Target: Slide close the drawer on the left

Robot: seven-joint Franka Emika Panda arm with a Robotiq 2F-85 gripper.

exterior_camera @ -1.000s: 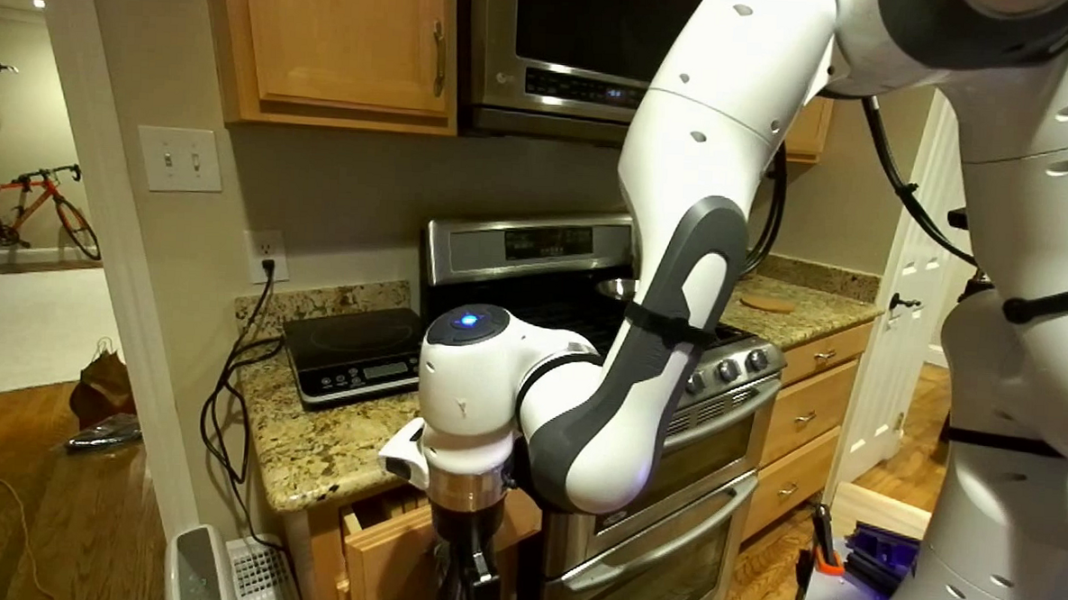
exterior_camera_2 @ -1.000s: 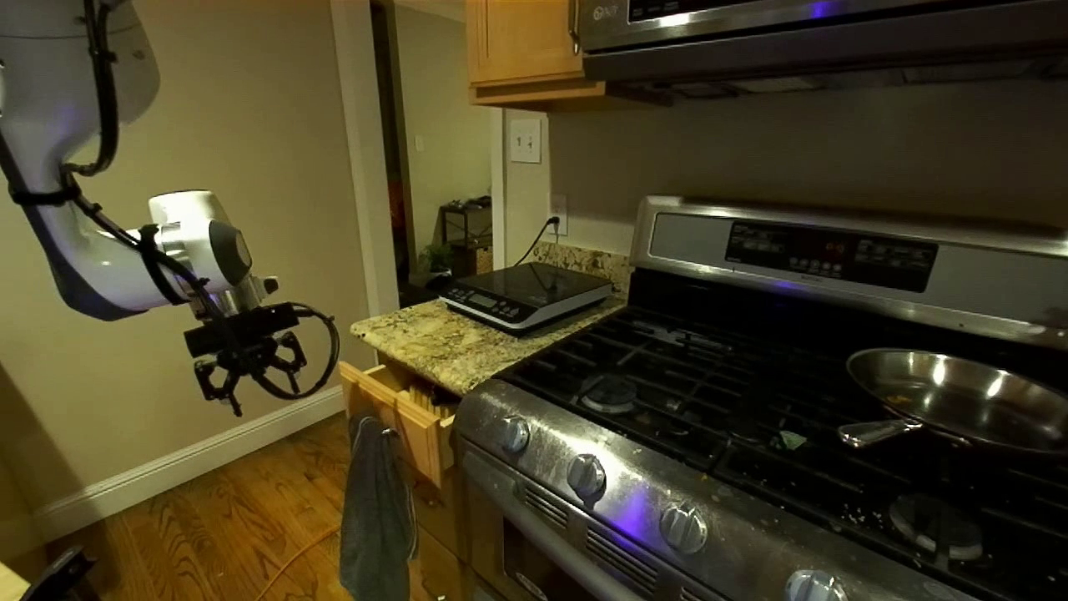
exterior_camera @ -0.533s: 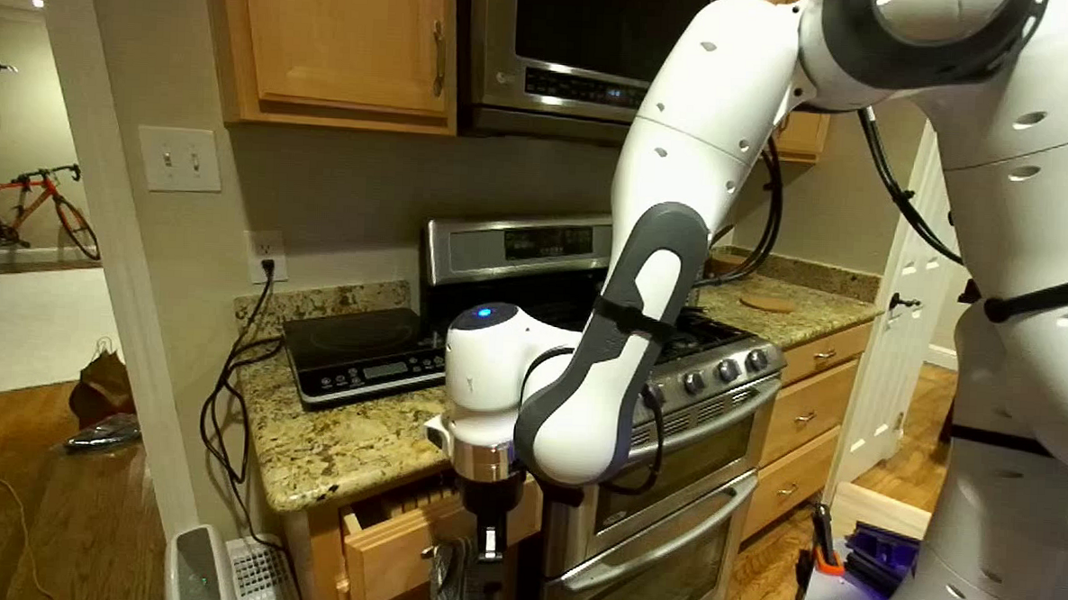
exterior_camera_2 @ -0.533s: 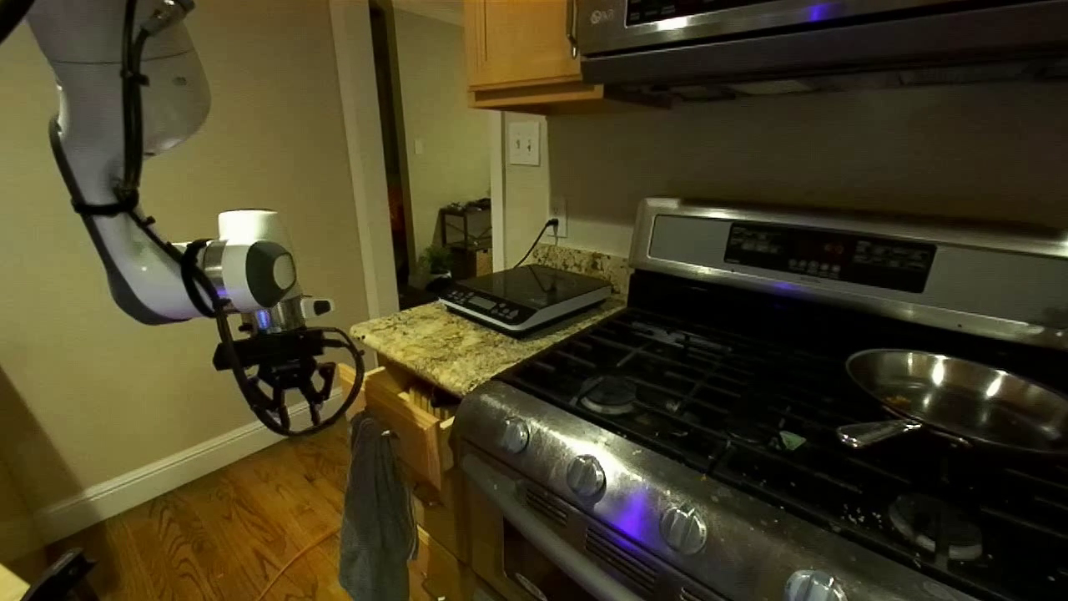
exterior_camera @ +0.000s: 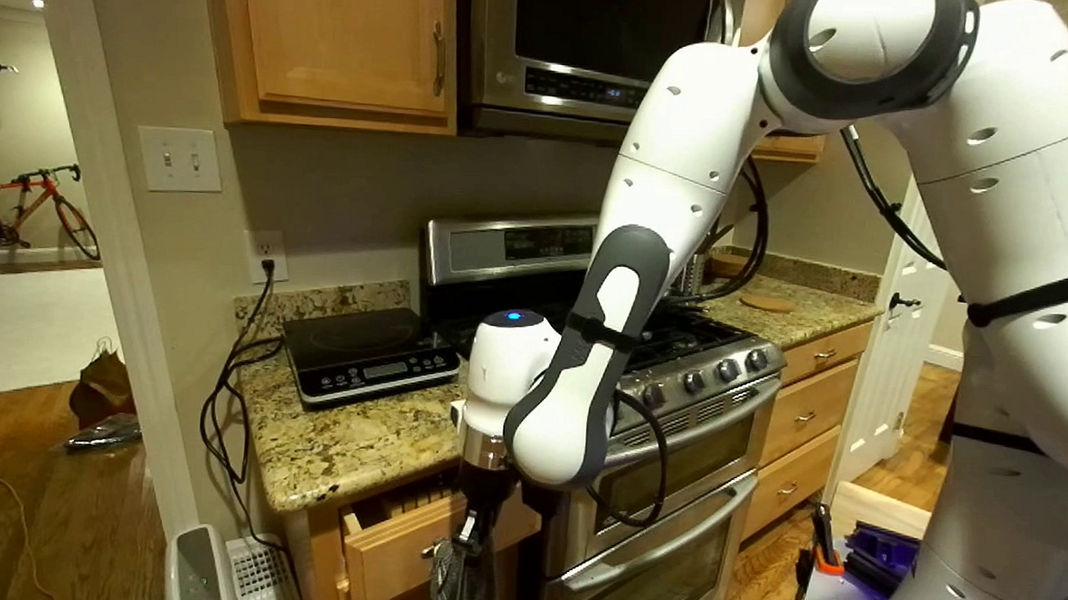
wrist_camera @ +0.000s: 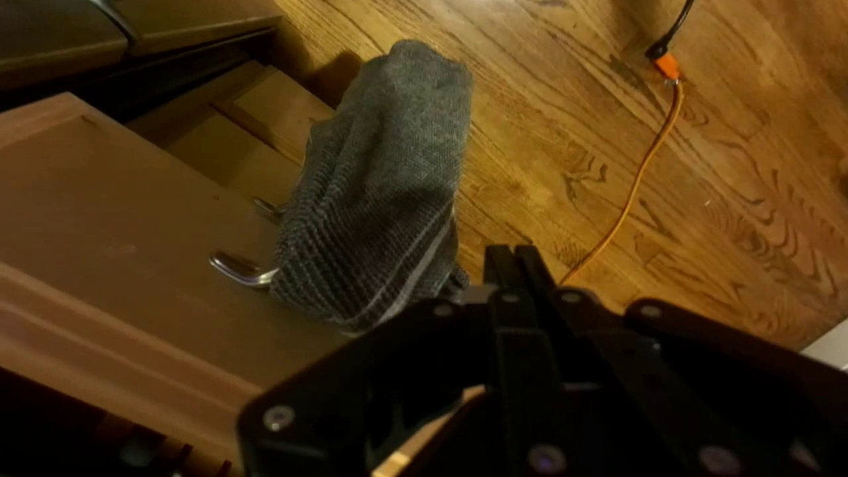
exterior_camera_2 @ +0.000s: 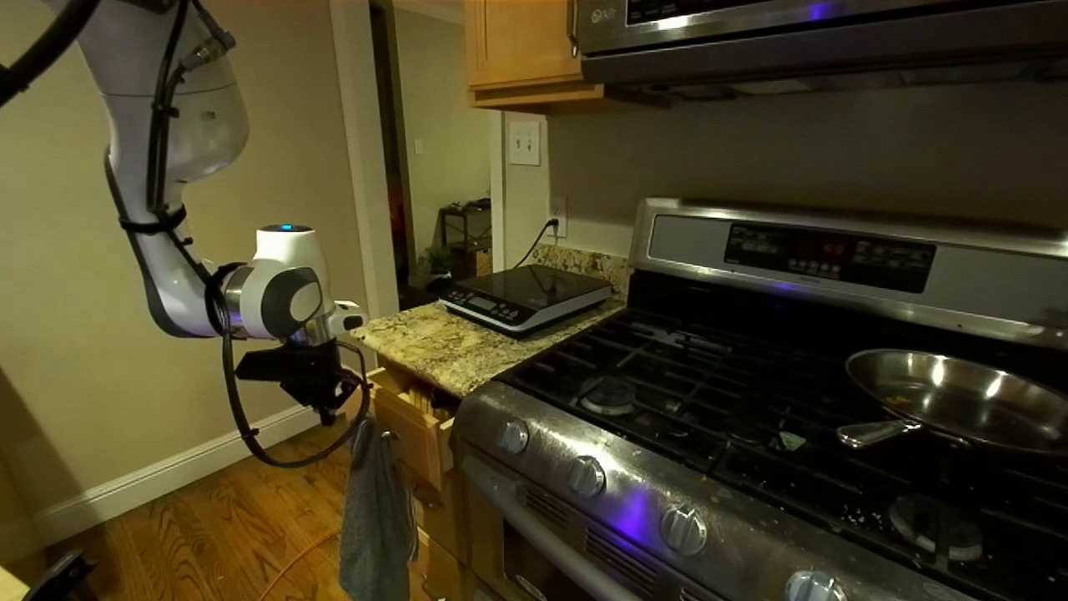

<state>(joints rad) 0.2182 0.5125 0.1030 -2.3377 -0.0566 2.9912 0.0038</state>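
The wooden drawer [exterior_camera: 389,562] on the left stands pulled out under the granite counter, with its inside partly showing from above. In an exterior view its front [exterior_camera_2: 417,434] juts past the counter edge. A grey towel [wrist_camera: 391,179] hangs over its metal handle [wrist_camera: 242,270], covering part of it. My gripper [wrist_camera: 515,255] is shut, its two black fingertips together with nothing seen between them. It points down in front of the drawer, beside the towel in the wrist view. In an exterior view the gripper [exterior_camera_2: 329,413] partly covers the drawer's far side. Contact with the drawer cannot be told.
A stove [exterior_camera_2: 667,467] with a steel pan [exterior_camera_2: 959,401] adjoins the drawer. A black cooktop [exterior_camera: 369,356] sits on the counter [exterior_camera: 347,450]. Below is wooden floor [wrist_camera: 729,165] with an orange cord [wrist_camera: 636,185]. A white appliance [exterior_camera: 202,570] stands left of the cabinet.
The gripper has gone from open to shut. The arm has moved lower and closer to the drawer front, and the wrist has turned. Drawer and towel look the same.
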